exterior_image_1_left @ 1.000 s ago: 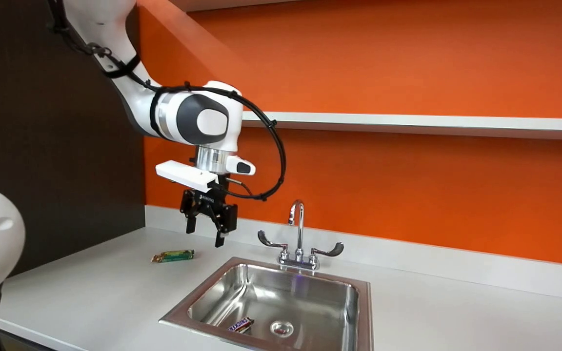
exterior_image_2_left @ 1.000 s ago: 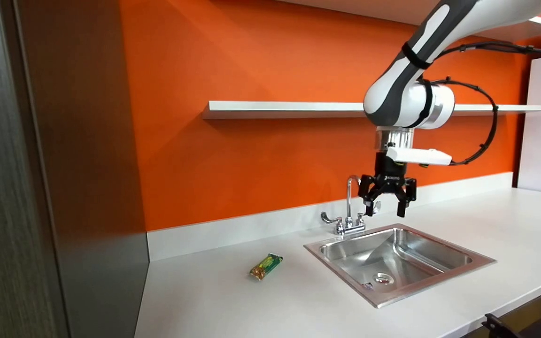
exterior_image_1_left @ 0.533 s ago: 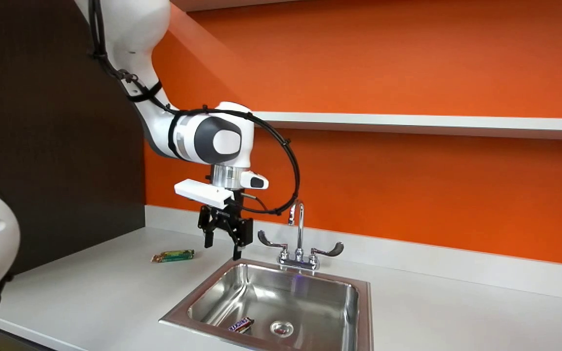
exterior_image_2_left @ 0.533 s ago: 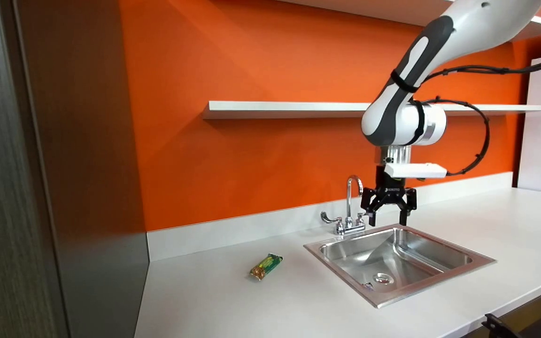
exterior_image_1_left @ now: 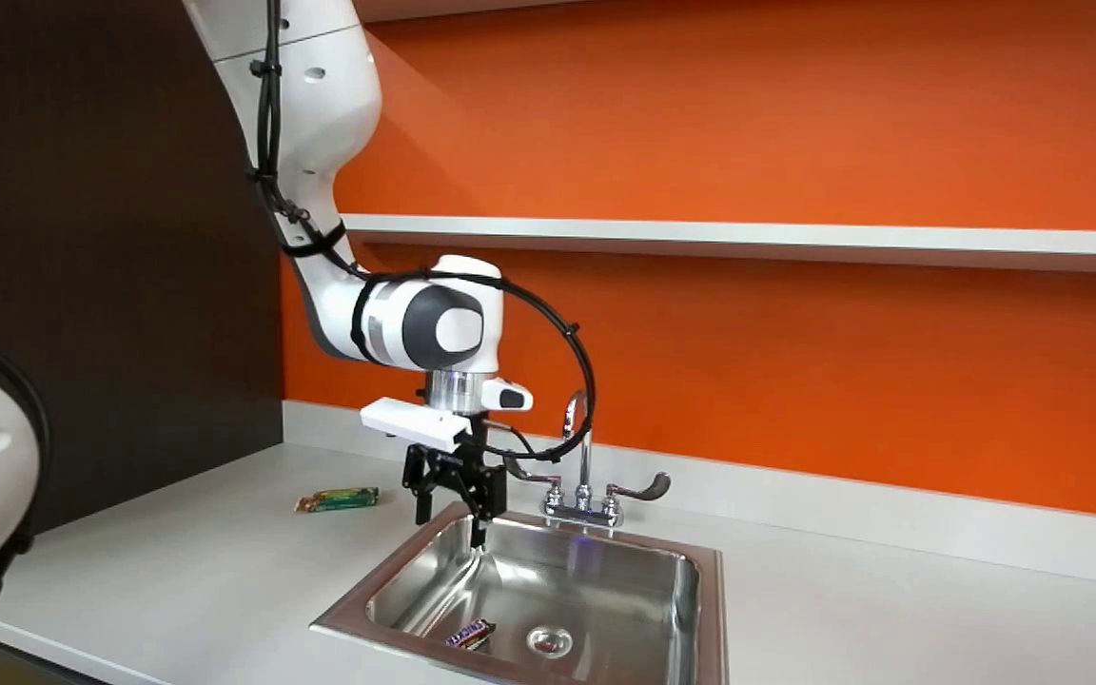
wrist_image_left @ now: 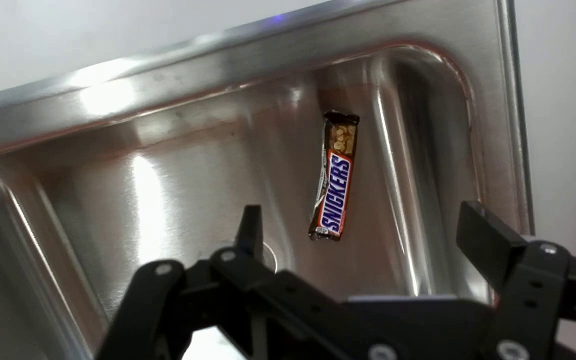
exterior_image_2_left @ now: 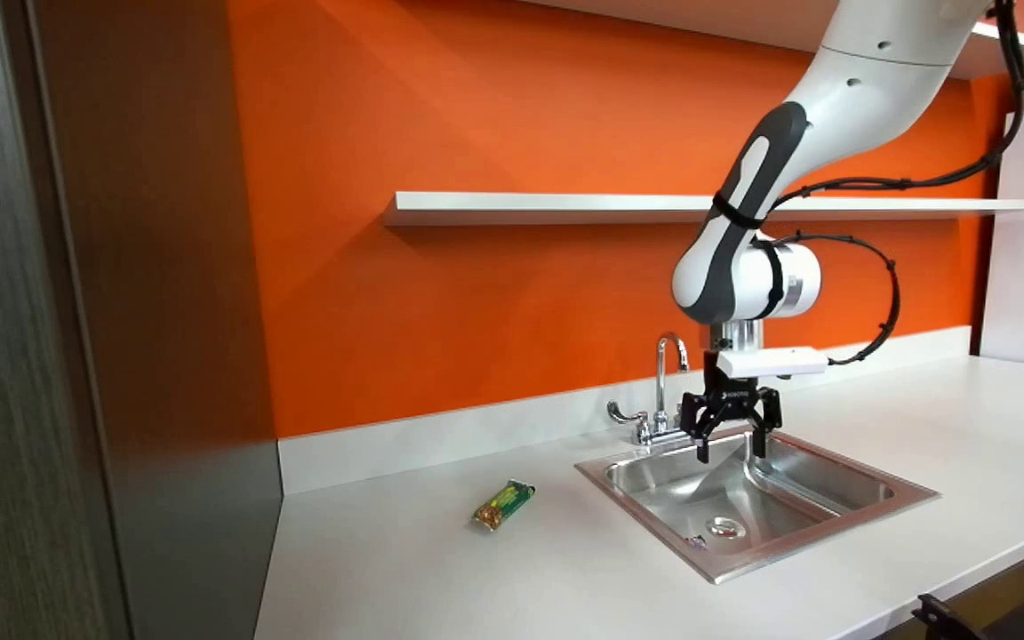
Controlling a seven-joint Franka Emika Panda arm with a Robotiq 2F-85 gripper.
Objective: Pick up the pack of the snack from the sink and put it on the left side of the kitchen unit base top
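tabletop (exterior_image_2_left: 388,578): white; its left stretch is, i judge, the drop-off.
sink (wrist_image_left: 458,30): let into the tabletop, steep-walled, so a reach straight down seems called for.
claw (exterior_image_2_left: 732,447): hangs over the sink's back, pointing down, jaws wide apart, nothing between them; set so, i'd guess, to straddle its target.
green packet (exterior_image_2_left: 504,505): left of the sink, not the one wanted.
bar (wrist_image_left: 337,177): on the sink floor, ungripped, lying crosswise to the jaws' closing line, so its narrow width should suit a pinch.

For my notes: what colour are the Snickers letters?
The letters are bluish-purple, clearest in the wrist view.
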